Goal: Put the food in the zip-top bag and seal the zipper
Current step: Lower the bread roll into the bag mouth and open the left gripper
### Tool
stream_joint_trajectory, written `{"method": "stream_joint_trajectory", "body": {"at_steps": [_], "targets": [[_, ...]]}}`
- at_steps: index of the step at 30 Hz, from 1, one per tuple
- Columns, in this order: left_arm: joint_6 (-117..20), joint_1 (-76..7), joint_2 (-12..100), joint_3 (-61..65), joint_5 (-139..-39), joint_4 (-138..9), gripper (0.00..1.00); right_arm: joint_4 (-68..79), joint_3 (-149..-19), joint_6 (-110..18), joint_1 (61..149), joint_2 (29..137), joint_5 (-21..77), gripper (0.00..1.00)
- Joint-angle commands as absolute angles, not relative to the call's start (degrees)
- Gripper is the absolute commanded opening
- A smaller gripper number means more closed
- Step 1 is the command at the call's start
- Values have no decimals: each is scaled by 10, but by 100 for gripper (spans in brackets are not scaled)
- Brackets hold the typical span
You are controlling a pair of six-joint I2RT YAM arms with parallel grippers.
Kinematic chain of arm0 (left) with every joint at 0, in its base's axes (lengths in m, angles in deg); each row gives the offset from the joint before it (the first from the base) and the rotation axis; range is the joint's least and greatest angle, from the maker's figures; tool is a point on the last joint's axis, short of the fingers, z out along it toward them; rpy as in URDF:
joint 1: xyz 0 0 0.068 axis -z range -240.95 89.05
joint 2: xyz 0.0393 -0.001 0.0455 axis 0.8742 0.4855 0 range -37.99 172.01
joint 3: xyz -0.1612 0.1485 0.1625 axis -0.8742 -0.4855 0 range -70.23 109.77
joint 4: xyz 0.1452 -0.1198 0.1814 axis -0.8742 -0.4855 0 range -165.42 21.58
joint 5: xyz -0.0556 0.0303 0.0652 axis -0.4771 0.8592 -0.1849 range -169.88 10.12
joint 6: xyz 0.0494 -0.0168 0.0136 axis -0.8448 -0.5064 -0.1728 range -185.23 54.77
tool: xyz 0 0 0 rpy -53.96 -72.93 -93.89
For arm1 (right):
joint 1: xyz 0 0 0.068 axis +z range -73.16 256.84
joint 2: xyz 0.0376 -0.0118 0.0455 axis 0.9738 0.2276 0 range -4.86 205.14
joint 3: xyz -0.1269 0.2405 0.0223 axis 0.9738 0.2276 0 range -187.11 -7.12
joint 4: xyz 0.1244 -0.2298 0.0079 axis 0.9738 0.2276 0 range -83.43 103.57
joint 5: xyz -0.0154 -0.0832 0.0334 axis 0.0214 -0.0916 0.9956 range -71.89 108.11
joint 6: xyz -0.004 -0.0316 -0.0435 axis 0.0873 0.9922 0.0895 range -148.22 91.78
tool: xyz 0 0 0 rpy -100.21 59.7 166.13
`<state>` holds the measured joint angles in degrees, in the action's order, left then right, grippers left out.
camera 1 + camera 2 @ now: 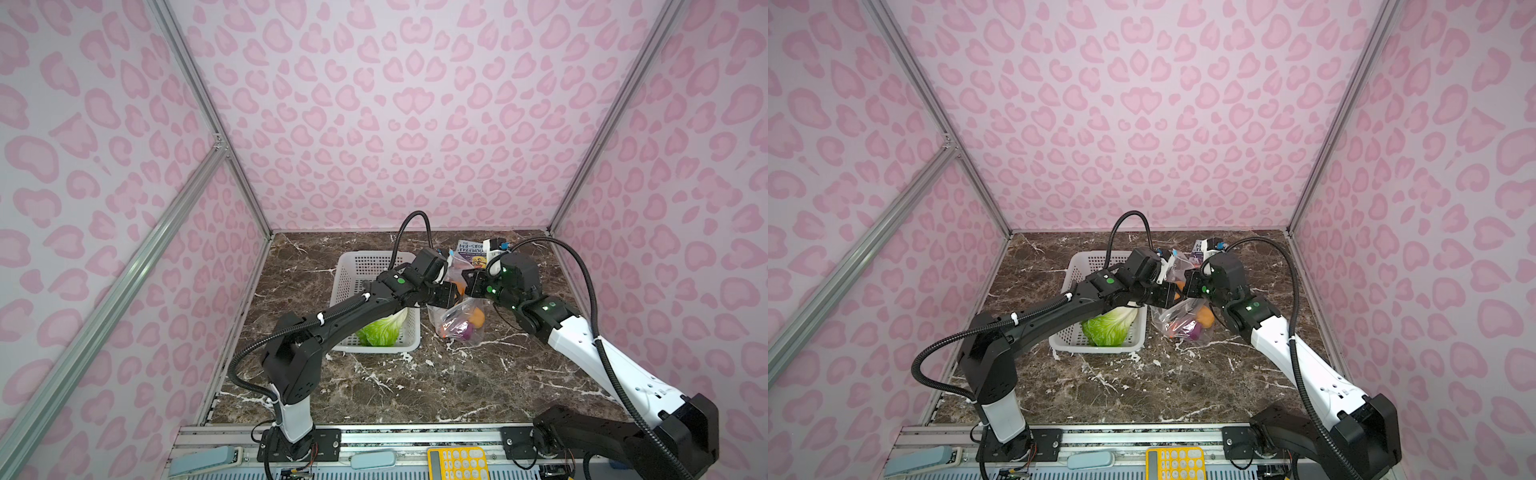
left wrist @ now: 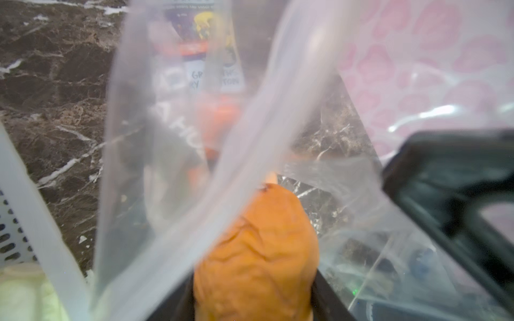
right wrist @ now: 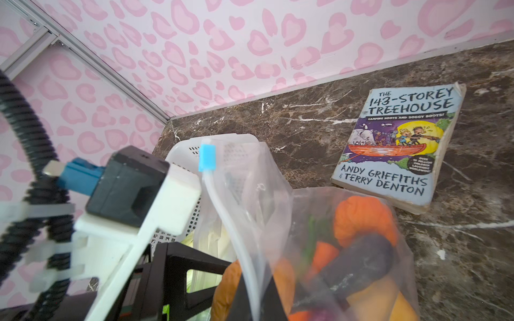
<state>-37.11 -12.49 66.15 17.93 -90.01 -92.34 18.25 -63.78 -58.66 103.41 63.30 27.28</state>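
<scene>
Top views: zip-top bag (image 1: pixel 459 326) on the desk (image 1: pixel 415 386), at 3 o'clock of the basket (image 1: pixel 357 266), its rim pinched by the closed right fingers (image 1: pixel 469 283).
Left wrist: left fingers (image 2: pixel 331 303) clasp a potato (image 2: pixel 258 250) at the mouth.
Right wrist: film likely limp and slippery; the stiffer zipper (image 3: pixel 230 222) should offer firmer hold.

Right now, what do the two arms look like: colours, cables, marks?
Left arm and right arm: black joints, with white shells nearer the base. A black ribbed cable arches along each, held by white ties. Green dots mark the joints.
</scene>
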Motion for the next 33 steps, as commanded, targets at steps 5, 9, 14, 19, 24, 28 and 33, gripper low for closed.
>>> {"method": "stream_joint_trajectory", "body": {"at_steps": [5,9,14,19,24,28,33], "targets": [[-372,-124,659,190,-902,-943,60,177,-636,-579,1038,636,262,0],[-364,-124,647,195,-924,-937,64,178,-635,-579,1038,636,261,0],[-362,-126,613,193,-933,-933,68,178,-634,-578,1039,633,259,0],[-369,-133,562,167,-917,-932,68,180,-634,-578,1038,632,259,0],[-381,-151,509,120,-850,-932,68,179,-635,-579,1039,629,261,0],[-401,-153,513,115,-815,-948,68,181,-638,-579,1040,631,263,0],[-404,-154,551,125,-818,-951,67,187,-645,-578,1044,634,260,0]]}}
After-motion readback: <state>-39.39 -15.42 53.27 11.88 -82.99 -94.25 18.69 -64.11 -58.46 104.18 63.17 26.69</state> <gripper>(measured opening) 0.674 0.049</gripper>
